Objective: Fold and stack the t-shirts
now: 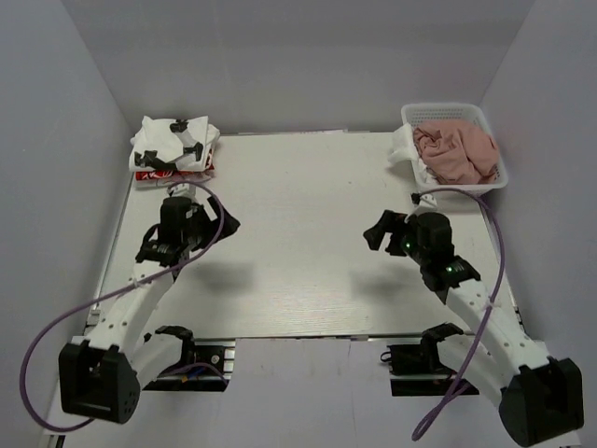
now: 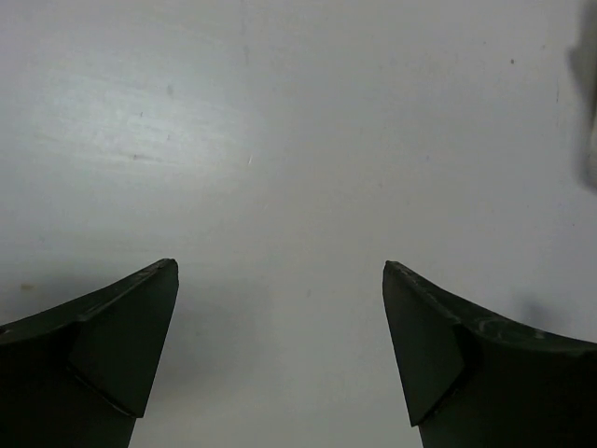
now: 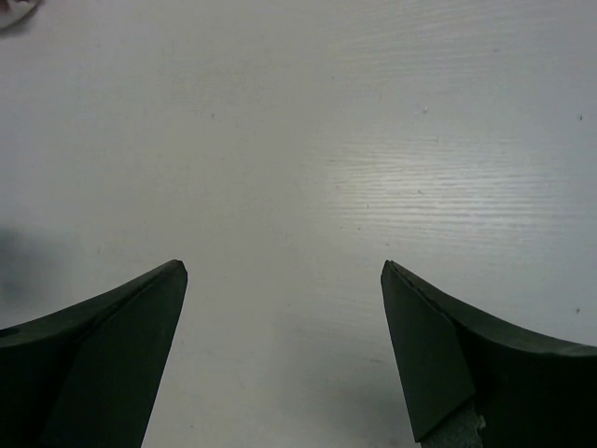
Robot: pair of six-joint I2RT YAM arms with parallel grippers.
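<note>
A folded stack of t-shirts lies at the table's far left corner: a white one with dark print on top, and a white one with red print showing under its near edge. A dusty-pink t-shirt lies crumpled in the white mesh basket at the far right, with white cloth bunched at the basket's left end. My left gripper is open and empty, just in front of the stack. My right gripper is open and empty, in front of the basket.
The white table fills both wrist views under the fingers. Grey walls enclose the table on the left, far and right sides. Purple cables loop beside each arm. A pale blur sits at the right edge of the left wrist view.
</note>
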